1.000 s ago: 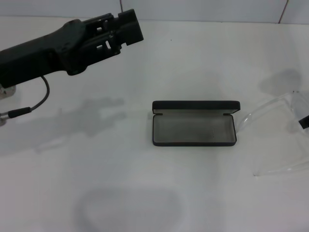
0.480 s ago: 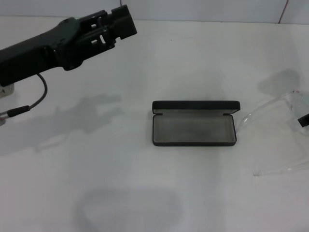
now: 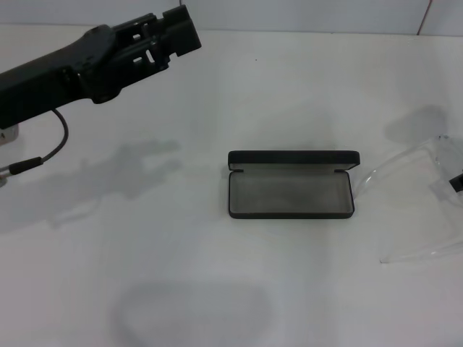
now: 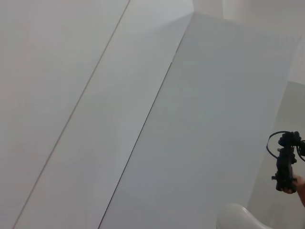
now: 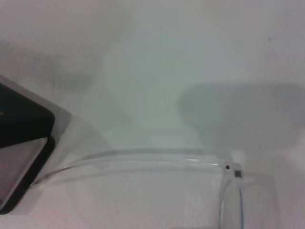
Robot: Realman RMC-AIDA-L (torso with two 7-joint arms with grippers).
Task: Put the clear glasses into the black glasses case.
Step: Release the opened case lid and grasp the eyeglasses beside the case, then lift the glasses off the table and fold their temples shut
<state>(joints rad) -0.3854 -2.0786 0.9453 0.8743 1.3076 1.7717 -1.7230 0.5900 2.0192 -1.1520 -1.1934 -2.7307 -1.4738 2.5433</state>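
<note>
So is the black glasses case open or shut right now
Open. The black glasses case lies with its lid tipped back, showing bare grey lining; the clear glasses are outside, beside it.

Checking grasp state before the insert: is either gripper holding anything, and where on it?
Cannot be told. The clear glasses sit right of the open black glasses case, with only a sliver of the right gripper at their lens end. The left gripper holds nothing.

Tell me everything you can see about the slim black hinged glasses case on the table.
The slim black hinged glasses case is a matte rectangular hard box with rounded corners, lying open near the middle of the white table. Its lid stands up along the far edge, and the grey felt lining of the tray is bare, with nothing inside. The clear plastic glasses lie to its right, one arm tip reaching close to the case's corner. No gripper touches it.
</note>
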